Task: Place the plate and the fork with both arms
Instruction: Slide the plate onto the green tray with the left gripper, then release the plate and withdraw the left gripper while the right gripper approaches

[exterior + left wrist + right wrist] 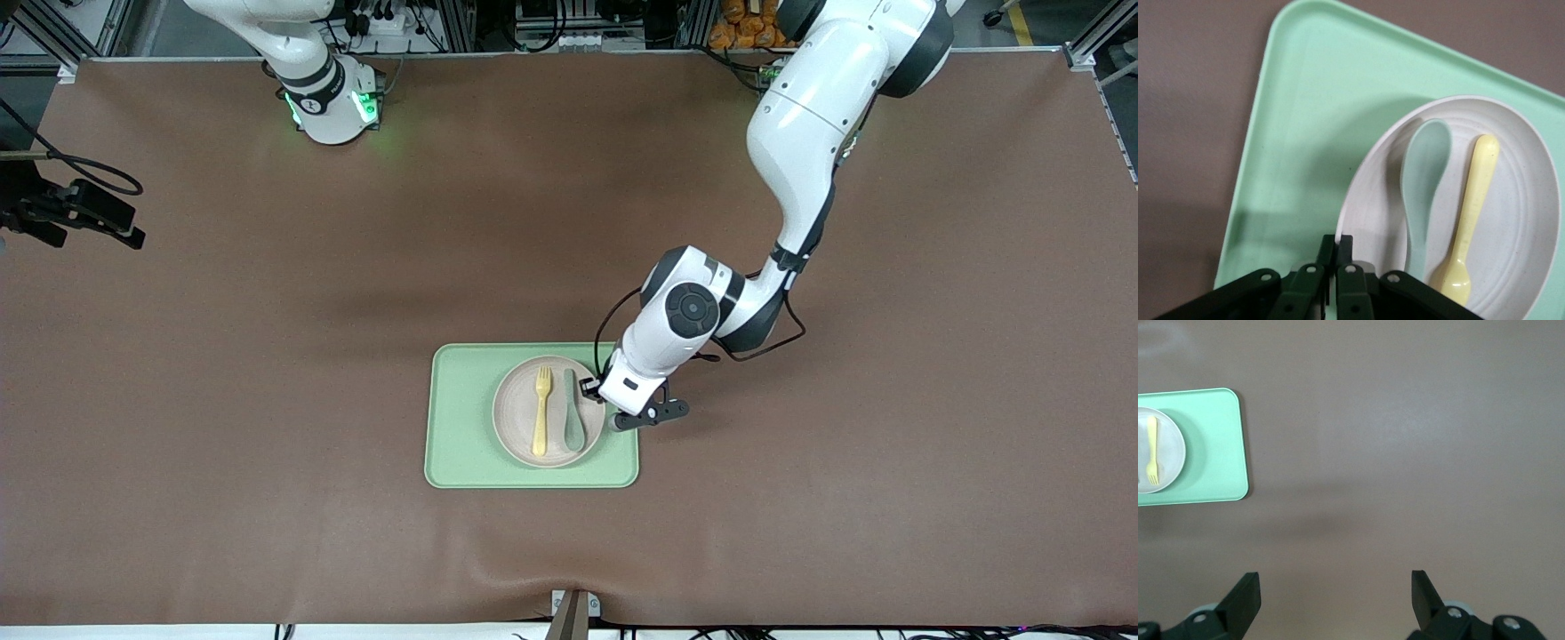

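Plate (548, 412) on green tray (462, 427), tabletop (267, 356) mid. Fork (540, 411) + grey-green spoon (573, 411) lie side by side on plate.

Left pincer (613, 418) low at plate rim, toward left arm's end of tray. Left wrist view: fingers (1327, 252) pressed together, clamped on plate (1511, 220) edge; spoon (1426, 193) closest to pincer (1336, 250), then fork (1471, 213). Front view hides the grip under the wrist.

Right pincer (1336, 593) in right wrist view: jaws wide apart, empty, over bare tabletop; tray (1211, 447), plate (1168, 450), fork (1152, 450) well apart. Right arm waits.
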`<state>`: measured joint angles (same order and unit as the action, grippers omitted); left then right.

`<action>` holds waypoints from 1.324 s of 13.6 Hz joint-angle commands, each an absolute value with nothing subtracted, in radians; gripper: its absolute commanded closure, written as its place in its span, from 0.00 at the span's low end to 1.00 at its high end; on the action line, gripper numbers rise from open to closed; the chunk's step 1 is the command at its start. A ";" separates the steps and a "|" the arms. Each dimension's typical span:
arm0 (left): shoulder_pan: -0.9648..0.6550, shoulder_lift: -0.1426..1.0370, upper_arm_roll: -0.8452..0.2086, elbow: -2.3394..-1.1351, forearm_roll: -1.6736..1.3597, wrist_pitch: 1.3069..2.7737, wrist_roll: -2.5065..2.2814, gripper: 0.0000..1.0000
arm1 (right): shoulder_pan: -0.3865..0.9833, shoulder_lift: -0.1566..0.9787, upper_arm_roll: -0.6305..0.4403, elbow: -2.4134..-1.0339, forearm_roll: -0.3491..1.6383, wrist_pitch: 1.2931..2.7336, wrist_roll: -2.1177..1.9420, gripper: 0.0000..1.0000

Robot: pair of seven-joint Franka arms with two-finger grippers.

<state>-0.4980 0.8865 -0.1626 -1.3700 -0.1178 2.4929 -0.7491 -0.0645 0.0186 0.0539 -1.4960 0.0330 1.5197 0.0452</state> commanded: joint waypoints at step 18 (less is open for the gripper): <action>-0.143 0.499 -0.152 -1.492 -0.115 1.958 -0.500 0.00 | 0.101 0.113 0.069 -1.479 0.140 1.595 0.049 0.00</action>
<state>-0.2185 0.5743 -0.1407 -1.3963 -0.1175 1.9934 -0.5582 0.0609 0.0775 0.0760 -1.4977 0.1190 1.5641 0.0417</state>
